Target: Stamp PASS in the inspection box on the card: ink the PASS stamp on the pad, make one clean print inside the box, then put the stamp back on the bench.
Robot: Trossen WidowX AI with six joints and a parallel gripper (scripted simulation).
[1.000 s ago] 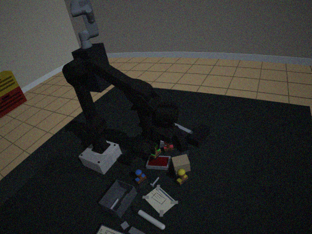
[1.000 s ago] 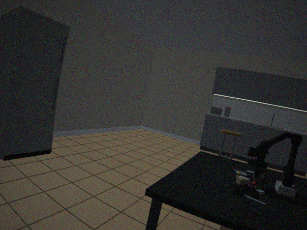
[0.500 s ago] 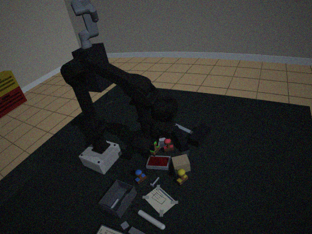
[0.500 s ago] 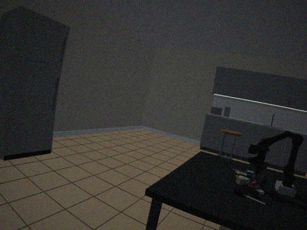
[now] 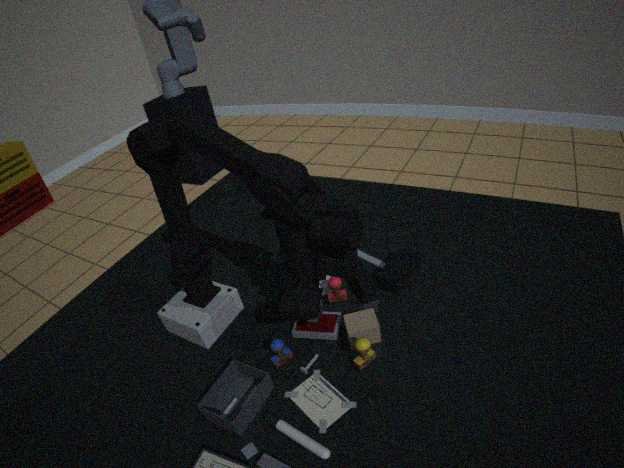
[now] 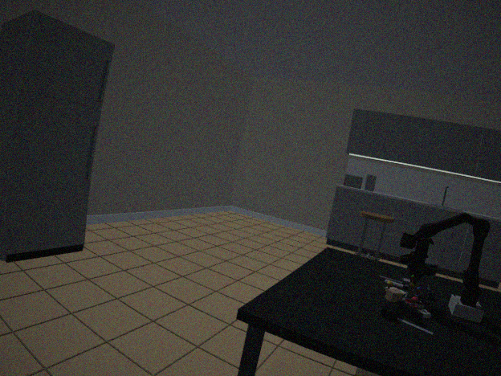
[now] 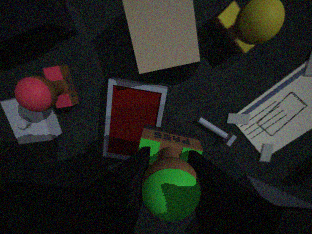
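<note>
My gripper (image 7: 169, 154) is shut on the PASS stamp (image 7: 171, 136), a brown stamp with green sides and a green ball knob. In the wrist view the stamp overlaps the near right corner of the red ink pad (image 5: 327, 322) (image 7: 132, 112); it seems to be above the pad, but its exact height is unclear. In the top view the arm hides most of the stamp. The white card (image 5: 330, 410) (image 7: 295, 124) is taped down, with its outlined box showing; I make out no stamp print in it.
Red (image 5: 335, 282) (image 7: 34, 94), yellow (image 5: 362, 345) (image 7: 261, 21) and blue (image 5: 277, 345) knobbed stamps stand around the pad. A tan block (image 5: 361, 324) (image 7: 162, 35) sits beside it. A small T-shaped tool (image 5: 310, 362) (image 7: 214, 128) lies near the card. A white rod (image 5: 302, 439) and grey bin (image 5: 216, 419) are nearby.
</note>
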